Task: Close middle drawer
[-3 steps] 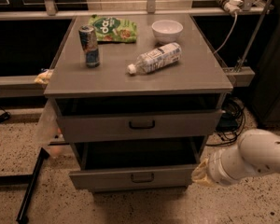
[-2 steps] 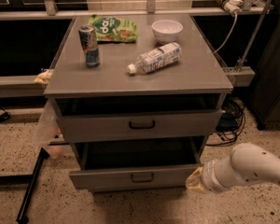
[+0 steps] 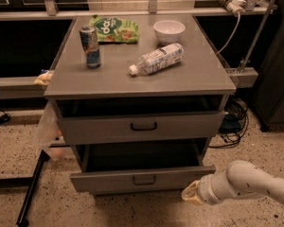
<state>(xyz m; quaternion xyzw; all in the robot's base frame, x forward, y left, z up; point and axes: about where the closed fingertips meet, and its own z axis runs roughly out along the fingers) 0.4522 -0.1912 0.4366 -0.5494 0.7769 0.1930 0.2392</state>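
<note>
The grey cabinet [image 3: 142, 79] has two drawer fronts showing. The upper, taller one [image 3: 109, 126] stands slightly out. Below it the middle drawer [image 3: 99, 180], wide and shallow with a small dark pull handle [image 3: 144, 179], is pulled out further, with its dark inside open to view. The lowest drawer is hidden beneath it. My gripper [image 3: 191, 195], a pale yellowish tip on the white arm [image 3: 246, 183], is low at the right, just below and beside the right end of the middle drawer's front.
On the cabinet top are a can [image 3: 90, 46], a green snack bag [image 3: 114, 29], a white bowl [image 3: 169, 30] and a plastic bottle [image 3: 157, 59] on its side. Cables [image 3: 234, 122] lie on the floor to the right. A black bar [image 3: 32, 190] leans at the left.
My arm has dropped lower and moved left, bringing the gripper just below the right end of the middle drawer's front. The drawers have not moved.
</note>
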